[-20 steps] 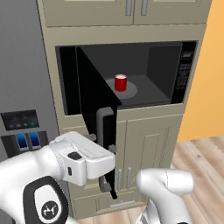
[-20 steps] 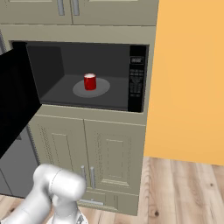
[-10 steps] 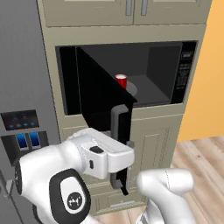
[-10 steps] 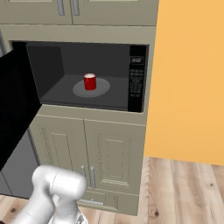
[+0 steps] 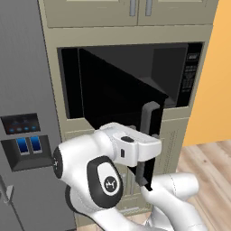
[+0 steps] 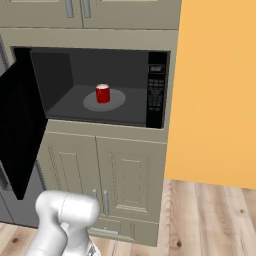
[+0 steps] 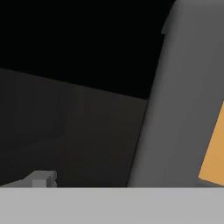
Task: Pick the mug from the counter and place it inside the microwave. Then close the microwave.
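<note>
i find the mug (image 6: 102, 93) upright on the turntable (image 6: 104, 100) inside the microwave (image 6: 156, 90), so only closing remains. the microwave door (image 5: 118, 97) is a rigid hinged panel, likely light; i judge pushing beside its grey handle (image 5: 148, 116), at 3 o'clock, best. i cannot tell the tool's state. versus a second ago, the door has swung further shut, hiding the mug from the left.

Orange wall (image 6: 215, 90), wooden floor (image 6: 210, 220)
</note>
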{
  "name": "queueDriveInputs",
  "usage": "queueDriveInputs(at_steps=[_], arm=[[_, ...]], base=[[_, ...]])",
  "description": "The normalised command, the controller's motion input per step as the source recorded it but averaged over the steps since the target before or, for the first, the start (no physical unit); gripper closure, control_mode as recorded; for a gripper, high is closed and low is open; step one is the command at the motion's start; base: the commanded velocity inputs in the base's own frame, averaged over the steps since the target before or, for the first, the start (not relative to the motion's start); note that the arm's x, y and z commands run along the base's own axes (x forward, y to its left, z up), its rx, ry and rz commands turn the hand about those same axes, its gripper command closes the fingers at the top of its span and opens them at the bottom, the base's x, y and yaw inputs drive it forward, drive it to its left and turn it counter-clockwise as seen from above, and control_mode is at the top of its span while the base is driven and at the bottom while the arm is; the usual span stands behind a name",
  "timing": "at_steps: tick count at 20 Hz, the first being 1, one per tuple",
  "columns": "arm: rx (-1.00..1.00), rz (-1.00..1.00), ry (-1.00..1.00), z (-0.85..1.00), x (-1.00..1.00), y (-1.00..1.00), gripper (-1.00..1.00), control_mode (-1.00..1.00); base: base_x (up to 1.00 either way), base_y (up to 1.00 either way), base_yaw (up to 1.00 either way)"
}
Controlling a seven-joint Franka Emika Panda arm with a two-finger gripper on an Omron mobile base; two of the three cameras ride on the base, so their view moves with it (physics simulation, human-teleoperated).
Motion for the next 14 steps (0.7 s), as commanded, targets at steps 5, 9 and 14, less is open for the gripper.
queueDriveInputs(at_steps=[5,9,14], arm=[[0.0,0.01,0.0,0.0,0.37,-0.58,-1.0,-1.0],[0.0,0.0,0.0,0.0,0.33,-0.56,-1.0,-1.0],[0.0,0.0,0.0,0.0,0.32,-0.53,-1.0,-1.0]], base=[[0.0,0.0,0.0],[0.0,0.0,0.0],[0.0,0.0,0.0]])
